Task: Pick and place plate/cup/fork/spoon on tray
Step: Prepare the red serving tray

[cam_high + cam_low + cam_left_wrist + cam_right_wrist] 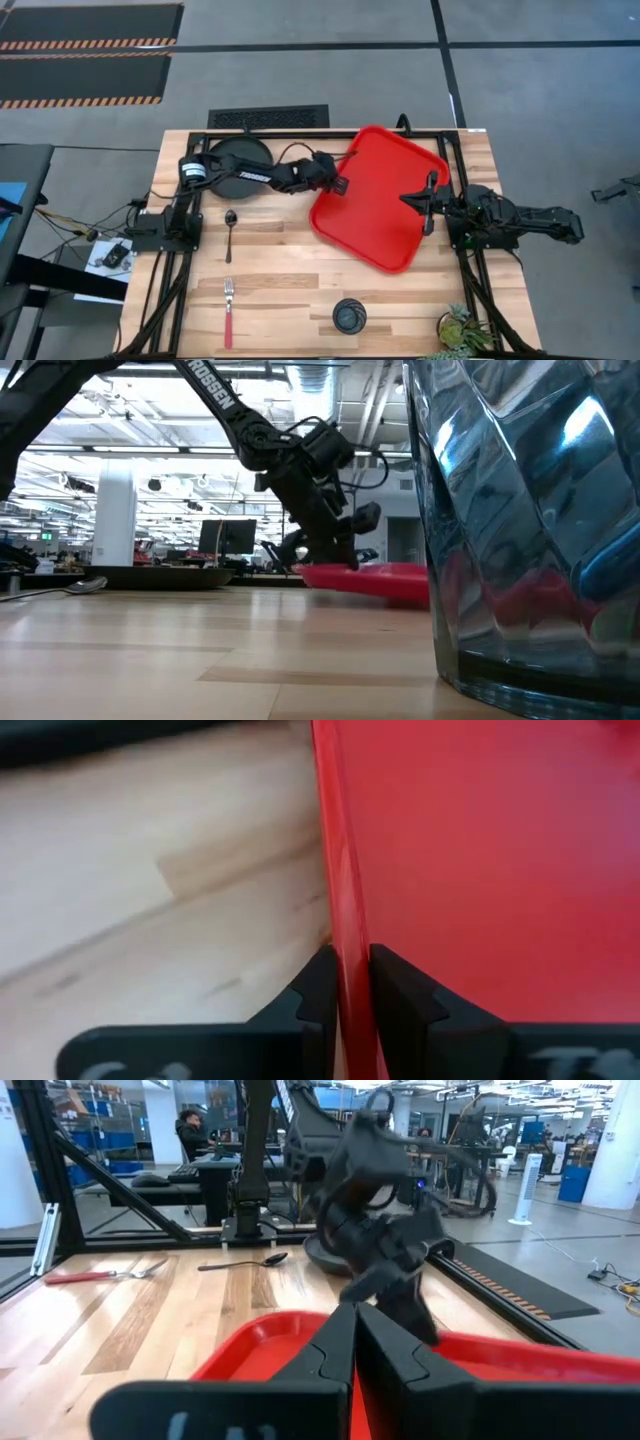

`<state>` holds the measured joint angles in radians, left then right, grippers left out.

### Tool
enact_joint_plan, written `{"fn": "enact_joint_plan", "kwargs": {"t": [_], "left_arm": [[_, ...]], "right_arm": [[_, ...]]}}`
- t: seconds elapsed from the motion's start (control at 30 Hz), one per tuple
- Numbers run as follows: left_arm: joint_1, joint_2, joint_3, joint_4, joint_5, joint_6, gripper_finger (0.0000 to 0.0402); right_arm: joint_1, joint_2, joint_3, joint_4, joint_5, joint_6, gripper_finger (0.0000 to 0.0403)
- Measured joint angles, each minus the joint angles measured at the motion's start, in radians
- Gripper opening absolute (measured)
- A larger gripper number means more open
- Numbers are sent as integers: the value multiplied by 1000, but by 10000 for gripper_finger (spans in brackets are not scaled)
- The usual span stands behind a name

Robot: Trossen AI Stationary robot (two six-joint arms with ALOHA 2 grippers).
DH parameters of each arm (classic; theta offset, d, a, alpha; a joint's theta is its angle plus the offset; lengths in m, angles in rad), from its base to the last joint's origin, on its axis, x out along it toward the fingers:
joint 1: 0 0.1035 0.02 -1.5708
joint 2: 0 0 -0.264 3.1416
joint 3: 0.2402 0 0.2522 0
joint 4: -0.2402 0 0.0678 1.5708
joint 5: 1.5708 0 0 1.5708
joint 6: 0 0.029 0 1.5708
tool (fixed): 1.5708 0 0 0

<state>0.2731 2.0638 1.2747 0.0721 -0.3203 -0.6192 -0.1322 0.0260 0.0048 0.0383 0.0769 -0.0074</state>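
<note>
The red tray (375, 195) lies askew at the table's middle right. My left gripper (340, 185) is shut on its left rim, and my right gripper (428, 200) is shut on nothing above its right side. The black plate (240, 160) lies flat at the far left, partly under my left arm. The dark spoon (230, 232) and the red-handled fork (228, 312) lie flat on the table left of the tray. The cup (349, 316) stands near the front edge and looms large in the low view (530, 530). My left gripper pinches the tray's left rim (345, 935) between its two fingers (320, 985), one inside the tray and one outside. The fingers come slanting down from the table's left, across the rim. In the low view that side of the tray (330, 572) seems raised off the table. My right gripper is shut above the tray's right side (300, 1325), coming from the table's right. Its own fingers (335, 1350) hold nothing. I cannot tell whether that side of the tray is off the table.
A small potted plant (462, 330) stands at the near right corner. Bare wood lies between the tray, the cup and the fork. Black frame rails run along the table's left and right sides.
</note>
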Motion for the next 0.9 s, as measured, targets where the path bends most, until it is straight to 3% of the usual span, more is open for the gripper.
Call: {"fn": "enact_joint_plan", "kwargs": {"t": [0.5, 0.9], "left_arm": [[121, -233, 1, -257, 72, 306, 32], [234, -265, -19, -340, 403, 874, 32]], "right_arm": [[0, 0, 0, 0, 0, 0, 38], [0, 0, 0, 0, 0, 0, 38]]}}
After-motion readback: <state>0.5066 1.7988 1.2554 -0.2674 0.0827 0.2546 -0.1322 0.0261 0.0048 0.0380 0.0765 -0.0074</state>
